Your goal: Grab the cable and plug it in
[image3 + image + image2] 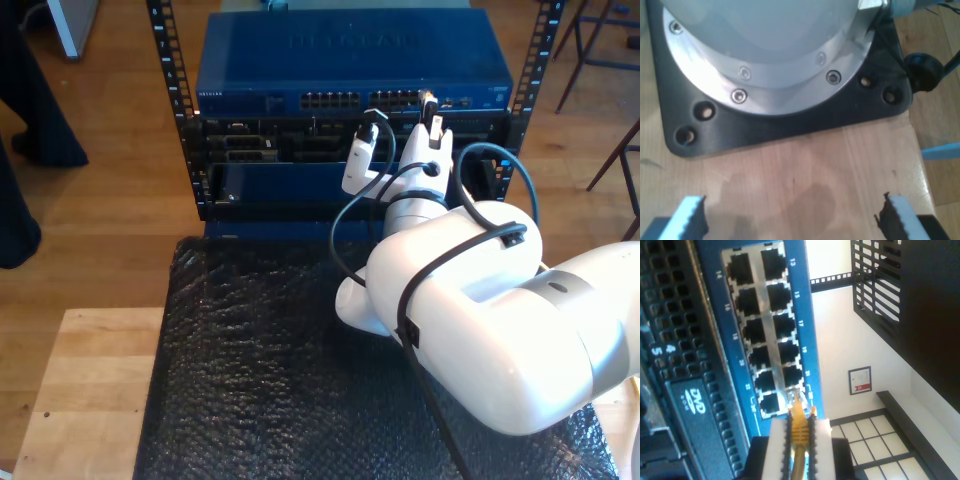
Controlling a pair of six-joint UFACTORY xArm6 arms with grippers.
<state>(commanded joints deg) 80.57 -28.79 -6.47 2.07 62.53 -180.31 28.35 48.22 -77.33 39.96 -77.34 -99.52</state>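
Observation:
My second gripper [800,429] is shut on the yellow boot of the cable [799,432]. The clear plug [796,401] points at the blue network switch [802,315], with its tip at the mouth of a port in the lower rows; how deep it sits is unclear. In the exterior view, the white arm reaches from the exterior view's right, and my second gripper [433,118] holds the cable [428,100] against the switch [350,50]. My first gripper [795,220] stands open over the bare wooden table [805,170], its fingers [694,216] wide apart.
A black base plate [790,125] with a silver flange lies just ahead of my first gripper. Below the switch the rack holds a black unit with a DVD drive [695,405]. A black bubble mat [260,380] covers the table. A person's dark clothing [20,130] is at the exterior view's left.

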